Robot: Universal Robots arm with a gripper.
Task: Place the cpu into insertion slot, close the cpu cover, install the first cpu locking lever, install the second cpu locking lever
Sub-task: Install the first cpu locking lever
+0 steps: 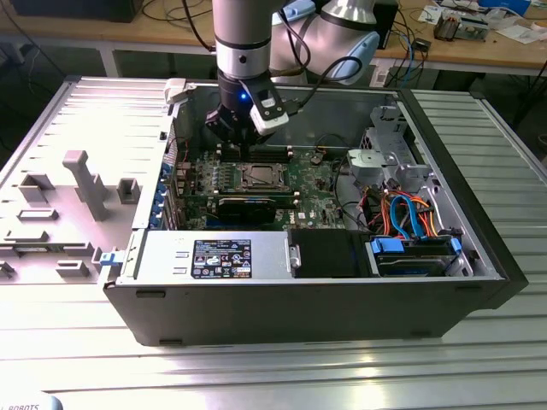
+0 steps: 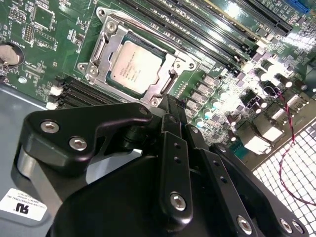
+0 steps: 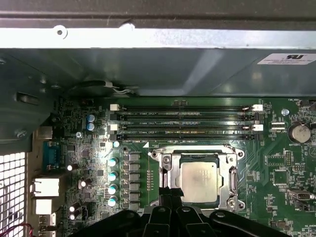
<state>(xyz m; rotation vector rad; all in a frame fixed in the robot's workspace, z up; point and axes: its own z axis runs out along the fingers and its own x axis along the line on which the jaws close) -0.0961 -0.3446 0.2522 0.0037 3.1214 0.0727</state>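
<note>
The cpu (image 3: pixel 199 181) (image 2: pixel 136 66), a square chip with a silver-grey top, lies flat in the insertion slot (image 1: pixel 259 177) on the green board. The cpu cover (image 3: pixel 230 173) (image 2: pixel 105 47), a dull-silver frame, lies down around it, with the chip showing through its window. A thin wire lever (image 3: pixel 197 147) runs along the side of the socket next to the memory slots. My black gripper (image 3: pixel 171 198) (image 2: pixel 169 109) (image 1: pixel 239 147) hangs low at the socket's edge, its fingertips together just beside the cover's rim. Nothing shows between them.
Long black memory slots (image 3: pixel 185 121) lie between the socket and the grey case wall (image 3: pixel 148 69). A black expansion card (image 1: pixel 248 205), a power supply (image 1: pixel 214 256) and a drive cage with blue and orange cables (image 1: pixel 410 213) fill the case. A grey fixture plate (image 1: pixel 77 188) lies at the exterior view's left.
</note>
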